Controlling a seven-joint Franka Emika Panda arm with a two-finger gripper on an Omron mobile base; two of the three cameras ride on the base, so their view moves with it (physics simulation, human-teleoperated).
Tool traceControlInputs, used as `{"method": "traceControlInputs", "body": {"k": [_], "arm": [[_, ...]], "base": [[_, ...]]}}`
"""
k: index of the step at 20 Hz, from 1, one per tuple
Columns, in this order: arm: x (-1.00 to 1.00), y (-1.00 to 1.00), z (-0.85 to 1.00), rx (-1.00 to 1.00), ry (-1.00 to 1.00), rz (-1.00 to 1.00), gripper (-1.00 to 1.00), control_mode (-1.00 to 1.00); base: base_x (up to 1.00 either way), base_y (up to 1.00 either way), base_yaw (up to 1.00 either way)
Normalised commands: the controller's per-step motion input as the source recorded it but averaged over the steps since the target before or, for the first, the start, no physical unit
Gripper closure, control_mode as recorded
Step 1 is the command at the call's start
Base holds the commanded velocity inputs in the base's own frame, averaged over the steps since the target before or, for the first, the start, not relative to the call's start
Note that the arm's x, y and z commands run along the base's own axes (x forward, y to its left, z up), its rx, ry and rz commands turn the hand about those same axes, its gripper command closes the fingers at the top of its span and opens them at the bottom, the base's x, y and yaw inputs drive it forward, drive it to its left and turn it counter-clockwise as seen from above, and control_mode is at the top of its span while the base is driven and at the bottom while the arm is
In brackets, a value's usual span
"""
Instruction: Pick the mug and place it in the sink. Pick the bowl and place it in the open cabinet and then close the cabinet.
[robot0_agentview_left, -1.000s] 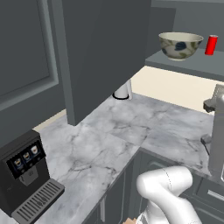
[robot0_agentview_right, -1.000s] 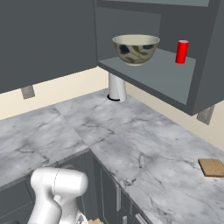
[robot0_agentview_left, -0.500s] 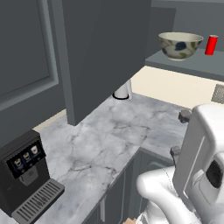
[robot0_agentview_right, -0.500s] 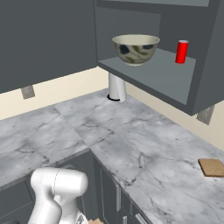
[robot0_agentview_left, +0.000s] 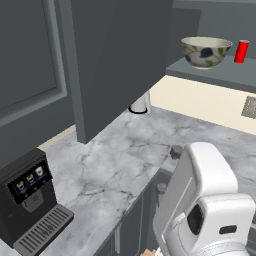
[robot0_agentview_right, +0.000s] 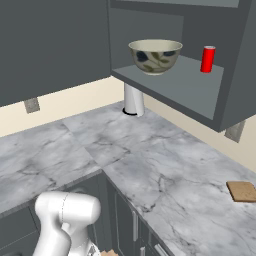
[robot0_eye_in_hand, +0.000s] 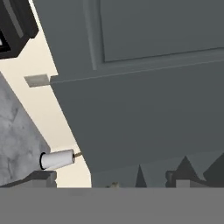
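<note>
The bowl (robot0_agentview_left: 205, 51) (robot0_agentview_right: 155, 56), cream with dark leaf marks, stands upright on the shelf of the open cabinet (robot0_agentview_right: 186, 89). The cabinet's flat dark door (robot0_agentview_left: 120, 65) is swung out toward me, left of the bowl. My gripper (robot0_agentview_left: 168, 170) hangs over the counter's front edge, below the door and well short of the bowl. Its two dark fingertips (robot0_agentview_left: 176, 151) stand wide apart with nothing between them. The hand view looks at dark cabinet fronts. The mug and the sink are out of view.
A red can (robot0_agentview_left: 241, 50) (robot0_agentview_right: 208, 59) shares the shelf, right of the bowl. A paper towel roll (robot0_agentview_left: 140, 104) (robot0_agentview_right: 133, 100) (robot0_eye_in_hand: 57, 159) stands under the cabinet. A black coffee machine (robot0_agentview_left: 30, 197) sits at the counter's left end. A brown pad (robot0_agentview_right: 242, 191) lies far right.
The white arm has swung from the right edge of the left base view toward the middle, bringing the gripper into sight. The bowl, can and door have not moved.
</note>
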Motion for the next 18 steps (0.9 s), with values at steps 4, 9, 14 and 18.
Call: {"method": "traceControlInputs", "body": {"k": [4,9,14,18], "arm": [[0.05,0.36,0.00,-0.05,0.00,-0.01,-1.00,-1.00],[0.21,0.22,0.00,-0.03,0.00,-0.02,-1.00,-1.00],[0.26,0.08,0.00,0.00,0.00,-0.02,-1.00,-1.00],[0.36,0.14,-0.03,0.00,0.00,-0.02,-1.00,-1.00]], "base": [[0.00,0.00,0.00],[0.00,0.00,0.00],[0.00,0.00,0.00],[0.00,0.00,0.00]]}}
